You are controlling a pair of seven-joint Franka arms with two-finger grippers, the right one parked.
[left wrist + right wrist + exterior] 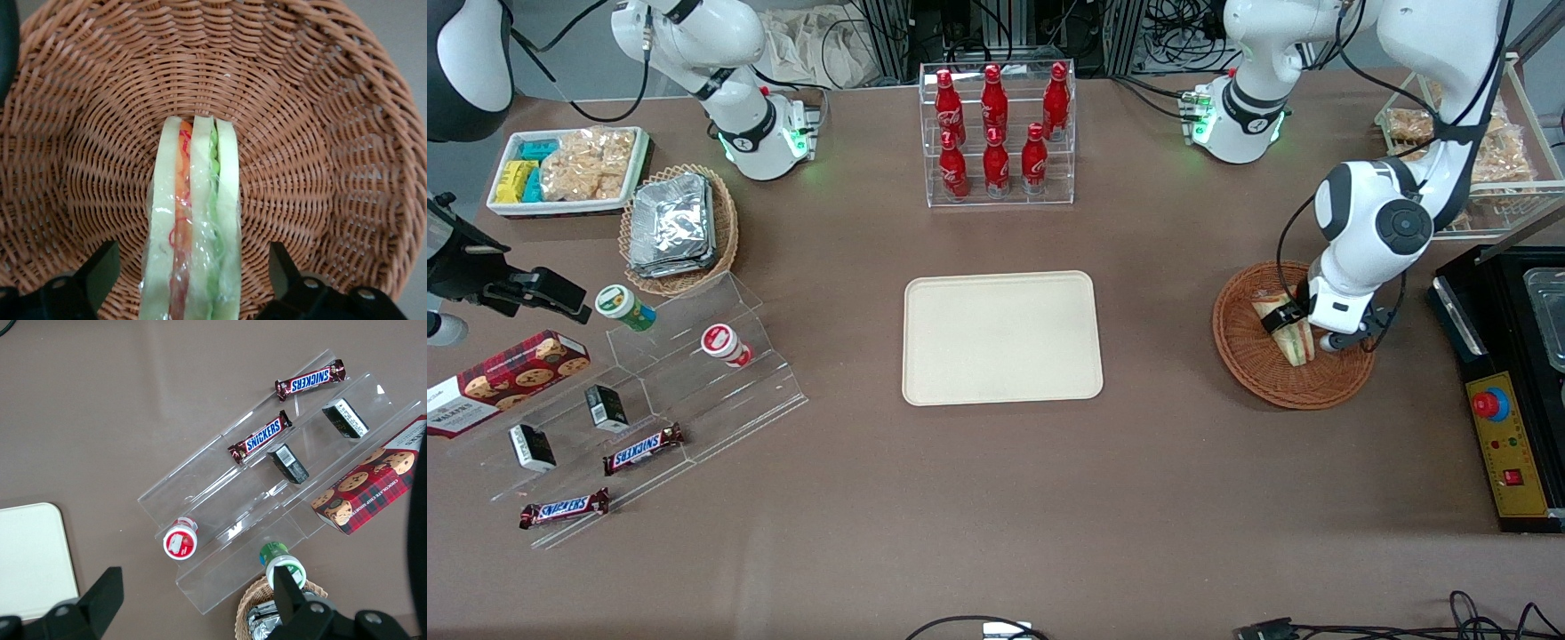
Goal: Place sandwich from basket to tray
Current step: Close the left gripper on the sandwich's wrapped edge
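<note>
Early in the task, by the look of it: nothing moved to its goal yet. Sandwich (193, 227) lying on its edge inside the basket (320, 133), filling stripes up, resting on the woven floor. In the front view, the same sandwich (1294, 340) sitting in the basket (1249, 356) toward the working arm's end of the surface. Gripper (193, 280) just above the basket, straddling the wedge. Fingers (100, 270) apart, one on each side of the sandwich with a gap of bare wicker showing between each finger and the wrapper; no contact visible, no clamp. Tray (1003, 338) bare at the middle of the surface, well apart from the basket.

Done so far, judging from this: approach and alignment over the wedge. Left to do: coming down and closing on the bread faces, lifting clear of the basket rim, carrying sideways toward the tray, lowering and releasing. Likely soft under the clear wrap, so probably in need of a gentle squeeze.
</note>
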